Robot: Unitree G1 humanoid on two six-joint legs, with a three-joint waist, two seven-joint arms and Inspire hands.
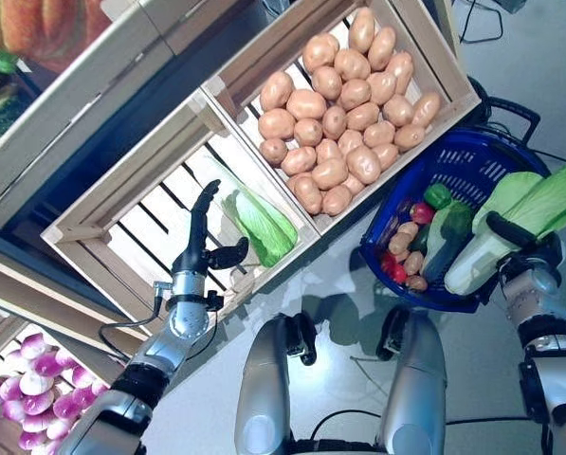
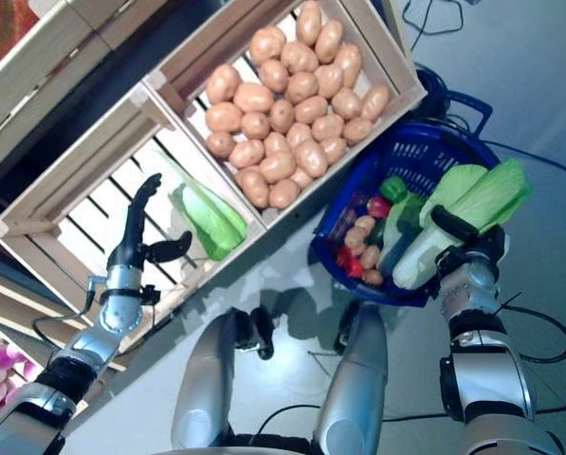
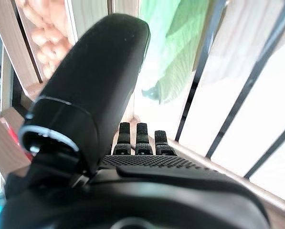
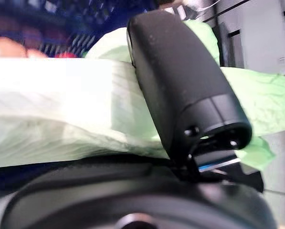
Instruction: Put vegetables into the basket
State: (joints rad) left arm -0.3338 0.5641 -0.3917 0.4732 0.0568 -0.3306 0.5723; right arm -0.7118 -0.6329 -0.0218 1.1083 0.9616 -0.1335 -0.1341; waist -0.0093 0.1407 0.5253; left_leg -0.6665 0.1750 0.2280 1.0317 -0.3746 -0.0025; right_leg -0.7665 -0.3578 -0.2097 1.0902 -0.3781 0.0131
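Note:
My right hand is shut on a pale green napa cabbage, its thumb curled over the leaves. It holds the cabbage over the near right rim of the blue basket, which stands on the floor. In the basket lie small potatoes, red vegetables, a green pepper and a dark green long vegetable. My left hand is open over the slatted wooden crate, fingers straight, just left of a second napa cabbage lying in that crate. The left wrist view shows that cabbage past the thumb.
A wooden crate of potatoes stands on the stand beside the basket. More shelves and crates lie to the left. Grey floor lies right of the basket.

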